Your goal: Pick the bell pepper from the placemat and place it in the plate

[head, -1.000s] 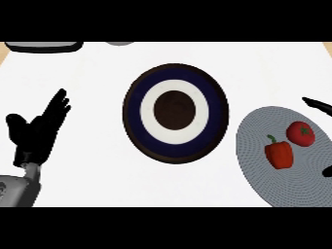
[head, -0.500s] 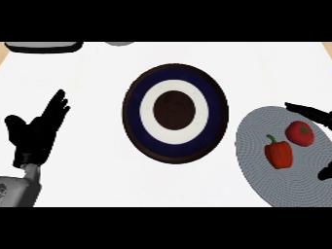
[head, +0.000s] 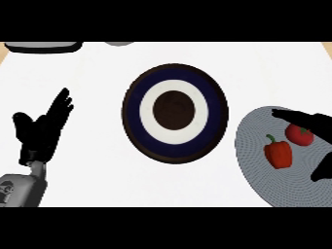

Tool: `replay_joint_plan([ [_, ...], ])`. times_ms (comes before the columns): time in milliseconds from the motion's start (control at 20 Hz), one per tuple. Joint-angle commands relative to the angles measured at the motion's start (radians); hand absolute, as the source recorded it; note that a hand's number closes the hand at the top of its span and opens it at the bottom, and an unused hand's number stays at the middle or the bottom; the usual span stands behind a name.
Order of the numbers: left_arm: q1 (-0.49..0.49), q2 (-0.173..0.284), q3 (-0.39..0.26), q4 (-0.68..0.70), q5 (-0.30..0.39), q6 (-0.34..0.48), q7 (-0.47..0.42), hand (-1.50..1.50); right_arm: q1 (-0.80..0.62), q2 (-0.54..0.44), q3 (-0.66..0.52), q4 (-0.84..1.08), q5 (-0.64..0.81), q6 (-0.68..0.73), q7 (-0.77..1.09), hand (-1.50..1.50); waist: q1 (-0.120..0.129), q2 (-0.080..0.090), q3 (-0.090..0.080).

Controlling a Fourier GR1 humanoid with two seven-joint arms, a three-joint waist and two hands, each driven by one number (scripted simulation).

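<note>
Hand [head: 325, 141] open beside bell pepper [head: 278, 152]

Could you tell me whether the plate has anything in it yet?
Empty. The plate shows only its rings, and the bell pepper lies on the placemat beside a tomato, to the left of the open right hand.

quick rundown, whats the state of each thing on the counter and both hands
bell pepper: on the placemat, not held
tomato: on the placemat beside the pepper, partly under the fingers
placemat: flat, at the right
plate: holds nothing, mid-counter
right hand: open, over the placemat, thumb and fingers spread to the right of the pepper
left hand: open, resting at the left
</note>
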Motion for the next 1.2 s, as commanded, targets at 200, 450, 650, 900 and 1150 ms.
replay_joint_plan([
  [200, -0.018, -0.007, 0.047, -0.042, -0.023, -0.041, 0.072, 0.0, 0.005, 0.119, -0.019, -0.068, 0.12, 0.027, 0.142, -1.5, -0.001, 0.0, 0.0],
  [450, 0.031, -0.042, 0.065, -0.06, -0.041, -0.066, 0.046, 0.0, -0.051, 0.15, -0.062, -0.008, 0.198, 0.06, 0.124, -1.5, 0.003, 0.0, 0.0],
  [650, 0.012, -0.077, 0.076, -0.018, -0.094, -0.039, 0.011, 0.0, 0.012, 0.153, -0.071, 0.033, 0.274, -0.014, 0.036, -1.5, 0.0, 0.001, 0.001],
  [900, -0.018, -0.095, 0.072, -0.019, -0.108, -0.041, 0.051, 0.0, 0.01, 0.186, -0.003, -0.018, 0.346, 0.045, 0.073, -1.5, -0.001, 0.0, 0.0],
  [1150, 0.029, -0.094, 0.102, -0.002, -0.107, -0.079, -0.016, 0.0, 0.017, 0.158, -0.022, 0.01, 0.374, 0.024, -0.087, 1.5, -0.002, 0.0, 0.0],
])
